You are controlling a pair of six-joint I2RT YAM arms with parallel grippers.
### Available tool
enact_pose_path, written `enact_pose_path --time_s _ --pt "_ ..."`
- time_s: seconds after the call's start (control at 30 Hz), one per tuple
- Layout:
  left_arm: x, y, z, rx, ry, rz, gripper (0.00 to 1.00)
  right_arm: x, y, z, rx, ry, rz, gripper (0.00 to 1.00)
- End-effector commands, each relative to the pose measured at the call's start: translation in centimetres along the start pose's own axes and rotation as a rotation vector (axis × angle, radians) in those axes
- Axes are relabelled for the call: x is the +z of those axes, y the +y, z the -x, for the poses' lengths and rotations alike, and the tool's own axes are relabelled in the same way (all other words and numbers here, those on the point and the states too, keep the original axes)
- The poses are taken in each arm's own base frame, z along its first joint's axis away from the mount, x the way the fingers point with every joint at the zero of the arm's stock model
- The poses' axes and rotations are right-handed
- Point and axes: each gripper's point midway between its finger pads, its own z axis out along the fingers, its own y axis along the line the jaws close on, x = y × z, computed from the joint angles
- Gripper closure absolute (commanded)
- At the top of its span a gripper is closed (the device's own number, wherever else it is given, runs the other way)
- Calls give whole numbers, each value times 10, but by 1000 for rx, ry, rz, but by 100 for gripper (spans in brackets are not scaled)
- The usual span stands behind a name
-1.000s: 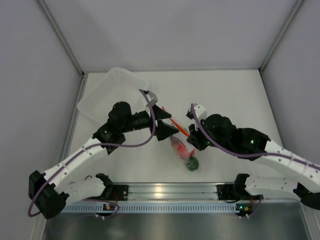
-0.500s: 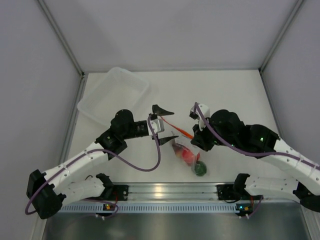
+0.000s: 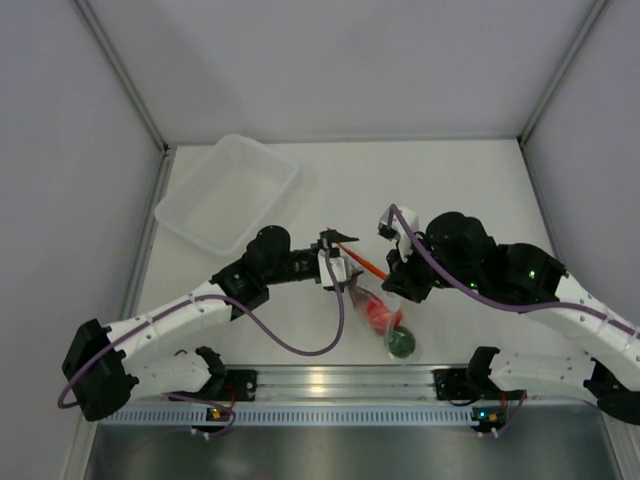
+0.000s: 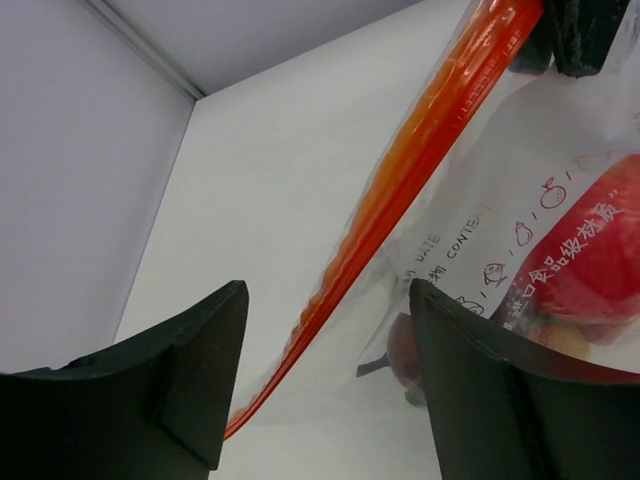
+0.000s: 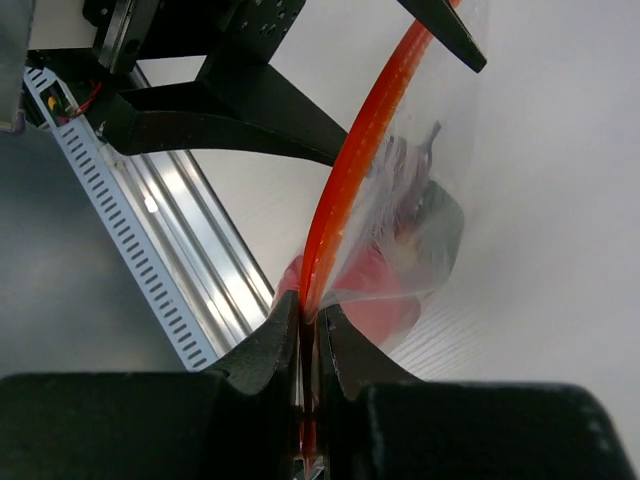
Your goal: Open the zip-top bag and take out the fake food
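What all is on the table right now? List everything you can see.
zip-top bag: one, clear with printed lettering, hanging mid-table between the two grippers
zip strip: one, orange-red, along the bag's top edge
fake food: several pieces inside the bag, including a red piece and a green ball at the bottom
tub: one, translucent, far left of the table
table: one, white
rail: one, silver, along the near edge
left gripper: one, black, open with a finger on each side of the zip strip
right gripper: one, black, shut on the strip's other end
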Motion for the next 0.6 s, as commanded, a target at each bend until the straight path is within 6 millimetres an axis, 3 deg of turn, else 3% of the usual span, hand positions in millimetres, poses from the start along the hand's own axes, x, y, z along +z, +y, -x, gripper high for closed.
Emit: enact_pose_path --time_s 0.0,0.1,0.2,0.27,0.33,0.43,0.5,0.53,0.57 --pt "1 17 30 78 -83 29 31 -17 2 19 -28 -70 20 100" --pt "-1 10 36 62 -112 0 48 -14 1 15 -31 -51 14 100" --pt "-1 3 42 40 -138 -38 53 -11 2 13 -36 -38 23 100" --pt "0 0 45 32 -153 -56 76 -10 2 14 -40 -39 25 100" --pt "0 -2 46 10 -156 -66 72 -9 3 14 -41 -40 30 100" --pt "0 -5 49 0 -169 -84 75 -9 5 15 -38 -45 42 100" --pt "1 -4 49 -8 -166 -81 82 -9 4 17 -31 -54 31 100" --pt "1 -3 49 -22 -163 -75 95 -10 3 18 -26 -63 26 100" --pt "0 -1 51 -27 -158 -69 100 -11 0 19 -21 -76 5 100"
